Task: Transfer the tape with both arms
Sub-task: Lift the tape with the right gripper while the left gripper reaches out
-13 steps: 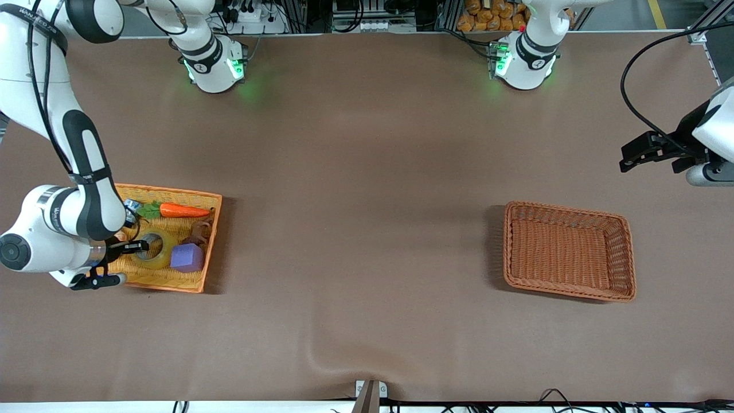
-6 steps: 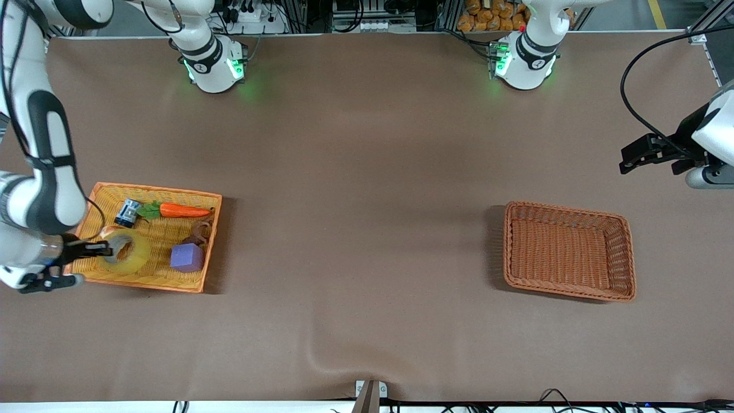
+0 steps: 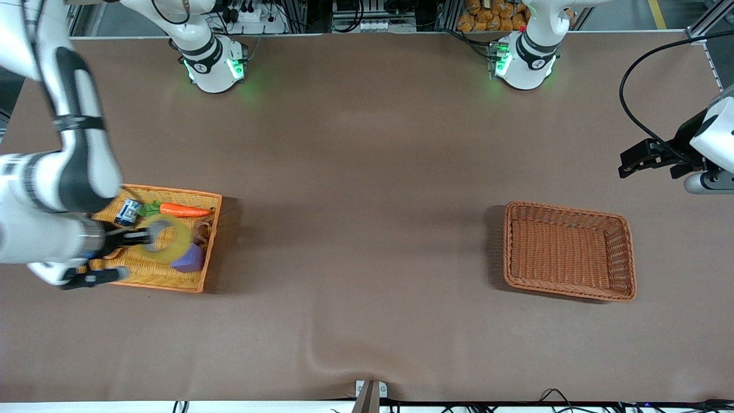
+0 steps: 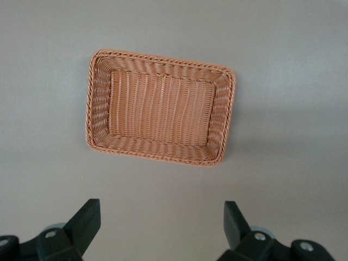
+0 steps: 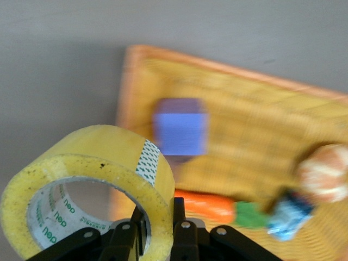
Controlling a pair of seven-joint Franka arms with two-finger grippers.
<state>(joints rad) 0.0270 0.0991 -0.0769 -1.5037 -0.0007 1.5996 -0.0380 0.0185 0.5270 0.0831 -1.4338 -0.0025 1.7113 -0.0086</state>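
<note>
Currently we see the right gripper (image 3: 150, 237) holding the yellowish translucent ring-shaped roll of tape (image 3: 166, 238) in the air over the orange woven tray (image 3: 198, 285), which sits near the bench (image 3: 367, 172) edge at the right arm's end. In the right wrist view the black fingers (image 5: 182, 228) are closed on the wall of the tape (image 5: 89, 185), one inside the grey core and one outside. Below it the tray (image 5: 239, 98) holds a purple cube (image 5: 180, 126), an orange toy carrot (image 5: 204, 206), a small blue and silver can (image 5: 285, 217) and a pale round item (image 5: 323, 174) that is too blurred to name.

The left gripper (image 3: 648, 156) waits over bare bench close to the edge at the left arm's end. In the left wrist view its fingers (image 4: 84, 223) stand wide apart and hold nothing, and the empty brown wicker basket (image 4: 161, 106) lies beneath on the bench.

We judge that the pick-up is done and the carry is in hand. The next move likely calls for the right arm to bring the tape toward the middle of the bench, and for the left arm to come to meet it there. The left fingers would need to close on a free part of the ring after the right fingers let go. The wicker basket (image 3: 569, 250) looks like the likely place to set it down.
</note>
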